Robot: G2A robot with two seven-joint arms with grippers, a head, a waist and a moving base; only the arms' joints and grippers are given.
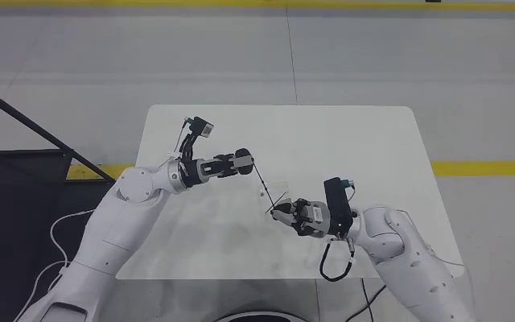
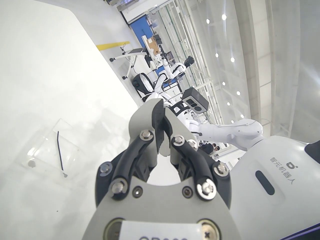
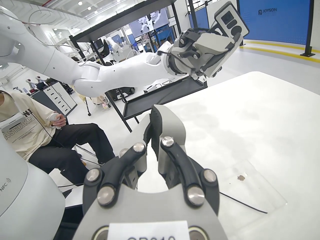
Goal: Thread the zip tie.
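The zip tie (image 2: 60,151) is thin and black. It is up in the air over a clear sheet (image 2: 40,148) on the white table (image 1: 362,145), and both grippers hold it. The left gripper (image 2: 162,117) has its two fingers pressed together with one end of the tie between them. The right gripper (image 3: 153,123) is pinched closed the same way, and it holds the other end. From above, the tie lies in the gap between the two grippers. Its long line runs from one to the other, so one end is in the left gripper and the other end is in the right gripper. Each arm has one end of the tie in its grip. Both grippers seem to be up off the table, but how high is hard to tell from these views, so I can't say for sure which one is nearer to it. I think the threading has not begun, because the tie is straight and not looped. It is already picked up. The tie is skinny and held in the air, so it may slip away when pinched.
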